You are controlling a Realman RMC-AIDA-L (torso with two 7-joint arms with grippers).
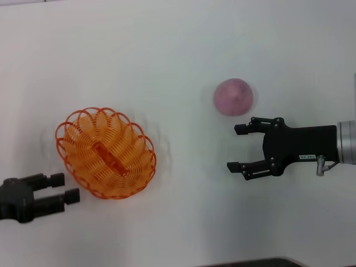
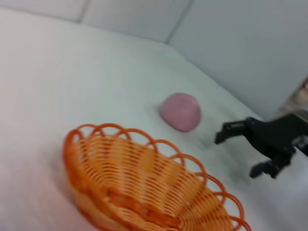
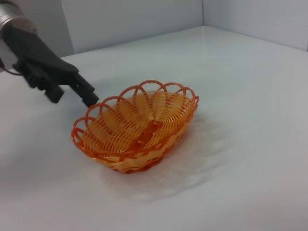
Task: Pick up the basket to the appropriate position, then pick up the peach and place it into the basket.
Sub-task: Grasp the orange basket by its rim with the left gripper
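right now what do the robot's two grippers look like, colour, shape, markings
Both are matte black with two blocky linked fingers. The right gripper has a black body bearing a small white label, a silver-grey cylindrical wrist and a small metal fitting below. The left gripper shows no markings.

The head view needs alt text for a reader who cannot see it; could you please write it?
An empty orange basket sits on a white table, with the open left gripper beside it. A pink peach lies apart, the open right gripper close by.

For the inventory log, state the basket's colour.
Orange all over; the basket shows best in the right wrist view.
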